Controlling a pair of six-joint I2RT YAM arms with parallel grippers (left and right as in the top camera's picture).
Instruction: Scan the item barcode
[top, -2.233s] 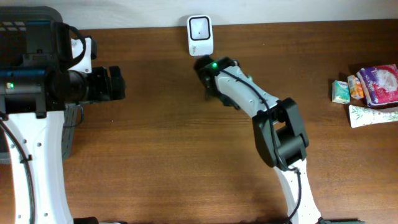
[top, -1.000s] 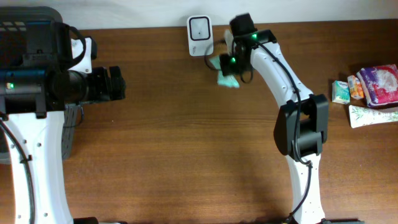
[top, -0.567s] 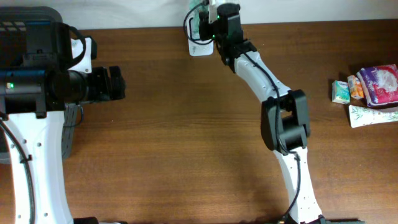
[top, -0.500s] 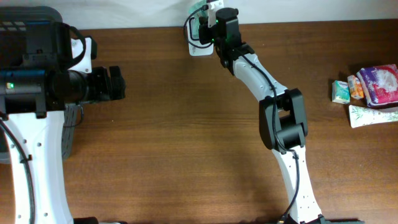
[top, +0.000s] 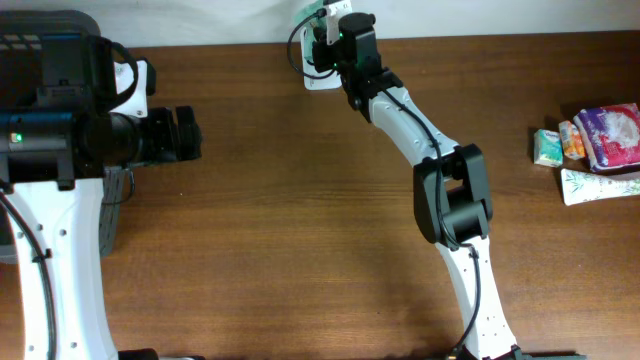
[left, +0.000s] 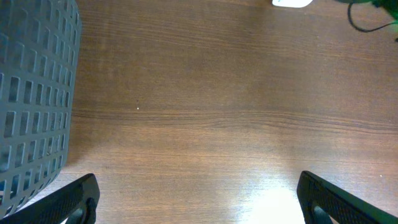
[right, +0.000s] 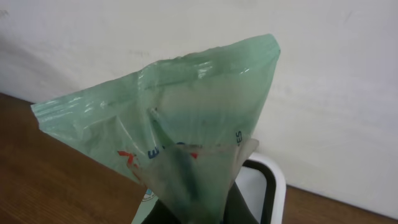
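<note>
Seen from overhead, my right arm reaches from the bottom right of the frame up to the top centre, where the right fingers (top: 325, 25) are pressed together on a green bag (top: 311, 13). The bag hangs at the far edge of the table (top: 300, 230), directly above a white scanner (top: 318, 80), which is largely covered by the arm. In the right wrist view the bag (right: 180, 143) fills the middle of the frame: translucent green plastic, crumpled, held upright with one corner pointing to the upper right, and with bits of red and blue print that I cannot read. Below it I see part of the scanner's white rim (right: 273, 186), and behind it a pale wall (right: 311, 74). I cannot tell whether the bag touches the scanner. At the left of the overhead frame the left fingers (top: 188, 133) are spread wide and hold nothing; the left wrist view shows their tips in the bottom corners, above bare wood, with a dark mesh basket (left: 31, 93) at the left edge. A few small packets (top: 595, 150) lie at the right edge of the table.
</note>
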